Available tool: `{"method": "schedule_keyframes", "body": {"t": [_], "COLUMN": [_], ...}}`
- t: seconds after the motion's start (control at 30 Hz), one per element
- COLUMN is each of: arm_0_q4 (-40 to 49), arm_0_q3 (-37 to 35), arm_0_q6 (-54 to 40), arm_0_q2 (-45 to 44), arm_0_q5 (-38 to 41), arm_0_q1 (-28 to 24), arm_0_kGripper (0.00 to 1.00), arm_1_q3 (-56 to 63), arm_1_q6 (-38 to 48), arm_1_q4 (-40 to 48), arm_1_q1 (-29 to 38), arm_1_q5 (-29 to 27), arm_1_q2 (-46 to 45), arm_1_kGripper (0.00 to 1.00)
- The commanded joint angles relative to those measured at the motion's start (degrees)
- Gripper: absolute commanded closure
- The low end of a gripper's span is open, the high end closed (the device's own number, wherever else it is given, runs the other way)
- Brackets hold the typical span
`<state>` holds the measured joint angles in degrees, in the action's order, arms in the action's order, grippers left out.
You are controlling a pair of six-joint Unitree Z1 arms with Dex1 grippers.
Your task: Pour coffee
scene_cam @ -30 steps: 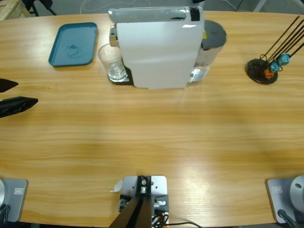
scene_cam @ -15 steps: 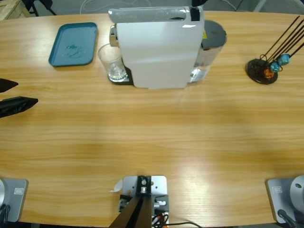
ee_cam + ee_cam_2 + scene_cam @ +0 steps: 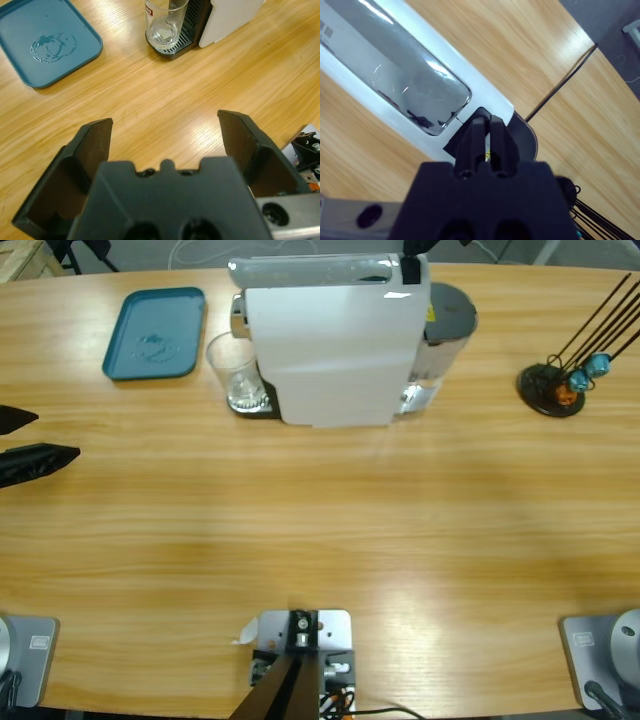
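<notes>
Long wooden tabletop [image 3: 330, 530], high view. White coffee machine [image 3: 330, 340] stands at roughly 12 o'clock from the table's middle, its silver top strip along the far side, a grey round water tank [image 3: 448, 315] touching it at its 3 o'clock.

Clear glass [image 3: 234, 372] upright on the machine's black drip tray [image 3: 262, 405], at the machine's 9 o'clock, right against its body. In the left wrist view the glass [image 3: 165, 25] shows only a shallow, nearly clear film at its base; whether this is the coffee cannot be told.

Teal tray [image 3: 155, 333] lies flat at about 10 o'clock, just beside the glass but not touching. The left wrist view shows a wet smear in the middle of the tray [image 3: 30, 55].

At 2 o'clock, near the right edge: a black round stand [image 3: 550, 390] with thin black rods fanning up and outward, small blue and orange pods [image 3: 582, 375] at its foot.

Left pincer [image 3: 30, 445] comes in from the left edge at 9 o'clock, well apart from the glass. Left wrist view: pincer [image 3: 165, 145] wide, the two black jaws far apart, bare wood between them, nothing held.

Right pincer [image 3: 488, 132], right wrist view: jaws pressed narrow together, nothing between them, pointing down over the machine's silver top [image 3: 395, 75] beside the tank. In the high view only a dark bit of it [image 3: 412, 250] shows at the top edge above the machine.
</notes>
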<state>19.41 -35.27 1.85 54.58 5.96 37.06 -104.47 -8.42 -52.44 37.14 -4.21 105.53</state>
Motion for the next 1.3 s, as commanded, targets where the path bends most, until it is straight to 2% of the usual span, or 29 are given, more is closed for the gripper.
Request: {"method": "schedule_keyframes", "body": {"t": [0.03,0.07,0.13,0.83,0.87,0.9,0.93,1.0,1.2,1.3], "arm_0_q4": [-0.5,-0.5,-0.6,-0.7,-0.8,-0.8,-0.8,-1.0,-1.3,-1.4], "arm_0_q3": [2.2,2.2,2.2,2.3,2.3,2.3,2.4,2.5,2.6,2.6], "arm_0_q6": [0.7,0.7,0.7,0.7,0.7,0.7,0.7,0.7,0.7,0.7], "arm_0_q2": [-0.6,-0.6,-0.6,-0.7,-0.6,-0.6,-0.6,-0.4,0.0,0.3], "arm_0_q5": [-0.4,-0.4,-0.4,-0.3,-0.3,-0.3,-0.3,-0.3,-0.5,-0.4], "arm_0_q1": [-0.4,-0.4,-0.4,-0.4,-0.4,-0.4,-0.4,-0.4,-0.4,-0.4], "arm_0_kGripper": [0.087,0.087,0.087,0.087,0.087,0.087,0.087,0.087,0.087,0.092], "arm_1_q3": [-2.2,-2.3,-2.4,-3.8,-3.5,-2.6,-1.0,4.3,27.6,40.5], "arm_1_q6": [0.7,0.7,0.7,0.7,0.7,1.0,1.7,2.5,2.7,4.0], "arm_1_q4": [-0.4,-1.2,-2.5,-6.1,-6.2,-6.2,-6.1,-5.0,2.1,9.6], "arm_1_q1": [-1.5,-1.7,-2.0,-2.3,-2.3,-2.3,-2.3,-2.3,-2.3,-2.3], "arm_1_q5": [4.4,4.8,5.3,6.5,6.7,7.0,7.6,8.8,11.6,11.9], "arm_1_q2": [-5.0,-5.1,-5.4,-6.1,-6.5,-7.3,-8.5,-12.2,-29.9,-40.6], "arm_1_kGripper": [0.464,0.357,0.264,0.262,0.258,0.182,0.084,0.007,0.0,0.0]}}
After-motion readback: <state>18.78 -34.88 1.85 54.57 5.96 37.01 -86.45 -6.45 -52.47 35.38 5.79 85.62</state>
